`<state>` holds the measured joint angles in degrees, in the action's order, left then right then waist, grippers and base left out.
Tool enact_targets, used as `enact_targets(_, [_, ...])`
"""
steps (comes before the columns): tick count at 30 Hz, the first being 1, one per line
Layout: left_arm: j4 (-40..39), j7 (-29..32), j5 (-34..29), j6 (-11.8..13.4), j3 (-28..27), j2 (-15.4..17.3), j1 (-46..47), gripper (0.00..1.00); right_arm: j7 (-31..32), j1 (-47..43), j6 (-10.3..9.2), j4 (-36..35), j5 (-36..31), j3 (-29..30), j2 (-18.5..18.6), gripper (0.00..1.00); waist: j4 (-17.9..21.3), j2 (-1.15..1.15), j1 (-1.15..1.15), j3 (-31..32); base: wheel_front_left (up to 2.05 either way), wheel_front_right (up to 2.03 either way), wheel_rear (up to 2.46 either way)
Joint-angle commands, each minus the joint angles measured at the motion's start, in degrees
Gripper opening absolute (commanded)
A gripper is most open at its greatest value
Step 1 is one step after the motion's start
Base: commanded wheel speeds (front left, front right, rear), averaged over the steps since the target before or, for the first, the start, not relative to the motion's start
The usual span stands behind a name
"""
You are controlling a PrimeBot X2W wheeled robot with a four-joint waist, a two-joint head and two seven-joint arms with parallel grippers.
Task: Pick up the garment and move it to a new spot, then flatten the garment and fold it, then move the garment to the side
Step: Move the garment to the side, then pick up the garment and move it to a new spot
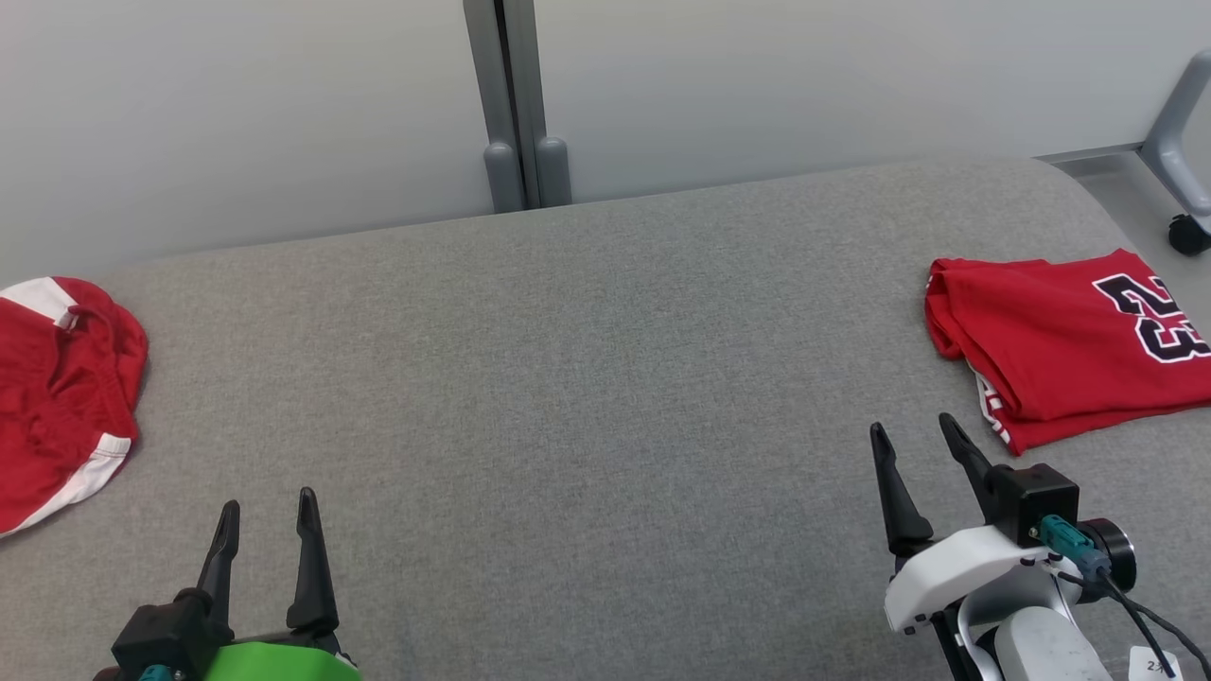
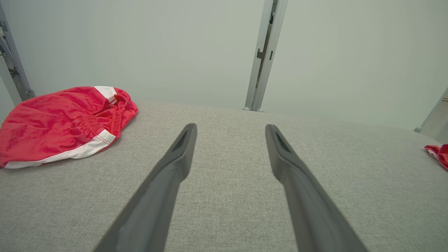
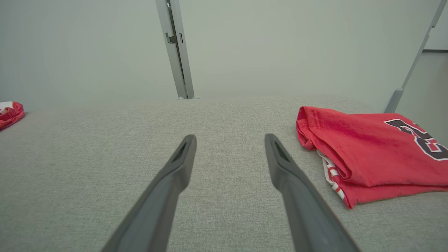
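Observation:
A crumpled red garment (image 1: 57, 388) with white trim and an elastic waistband lies at the far left of the grey padded table (image 1: 587, 378). In the left wrist view the garment (image 2: 59, 122) sits ahead and to the left of my left gripper (image 2: 231, 126). A red jersey (image 1: 1069, 340) with a black-and-white number lies neatly folded at the far right. My left gripper (image 1: 268, 499) hovers open and empty near the front left. Just short of the jersey's (image 3: 371, 150) near corner, my right gripper (image 1: 912, 423) (image 3: 230, 136) is open and empty too.
A pale wall with a grey vertical post (image 1: 516, 104) stands behind the table's far edge. A grey frame leg on a black caster (image 1: 1187, 232) is on the floor past the table's right end. Bare grey cloth spans the table's middle between the two garments.

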<state>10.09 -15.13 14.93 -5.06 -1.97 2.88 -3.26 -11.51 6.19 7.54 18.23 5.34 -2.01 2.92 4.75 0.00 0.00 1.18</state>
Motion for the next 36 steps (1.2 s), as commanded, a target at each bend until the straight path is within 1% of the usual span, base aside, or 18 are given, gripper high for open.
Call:
enact_targets(1, [0.1, 0.0, 0.3, -0.1, -0.2, 0.0, -0.3, 1.0, -0.5, 0.4, -0.11, -0.1, -0.3, 0.0, 0.0, 1.0, 0.0, 0.0, 0.0, 0.0, 0.0, 0.0, 0.0])
enact_targets(7, [0.3, 0.0, 0.4, -0.2, 0.3, 0.0, 0.1, 1.0, -0.7, 0.3, -0.11, -0.4, -0.3, 0.3, 0.0, 1.0, -0.5, 0.0, 0.0, -0.2, 0.0, 0.0, 0.0])
enact_targets(11, [0.1, 0.0, 1.0, 0.3, 0.8, 0.0, 1.0, 1.0, -0.5, -0.7, -0.11, -0.7, -0.6, 1.2, 0.0, 1.0, -2.3, 0.0, 0.0, -0.4, 0.0, 0.0, 0.0])
enact_targets(17, [0.2, 0.0, 1.1, 0.5, 2.1, 0.1, 1.3, 1.0, 0.1, -1.7, -0.11, -1.7, -0.8, 1.6, 0.0, 1.0, -8.6, 0.0, 0.0, -0.3, 0.0, 0.0, 0.0])
enact_targets(28, [0.1, 0.0, -0.4, 0.1, 0.7, 0.1, -0.9, 1.0, 0.7, -2.0, -0.11, -1.8, 0.4, -0.3, 0.0, 1.0, -21.8, 0.0, 0.0, 0.6, 0.0, 0.0, 0.0])
enact_targets(32, [-0.2, 0.0, -0.4, 0.2, 0.0, 0.1, -1.4, 1.0, 0.5, -1.7, -0.11, -1.4, 1.1, -1.7, 0.0, 1.0, -25.6, 0.0, 0.0, 0.9, 0.0, 0.0, 0.0])
enact_targets(36, [-0.3, 0.0, -0.6, 0.2, -0.4, 0.1, -2.0, 1.0, 0.3, -1.2, -0.11, -1.1, 1.6, -2.5, 0.0, 1.0, -28.6, 0.0, 0.0, 1.1, 0.0, 0.0, 0.0])
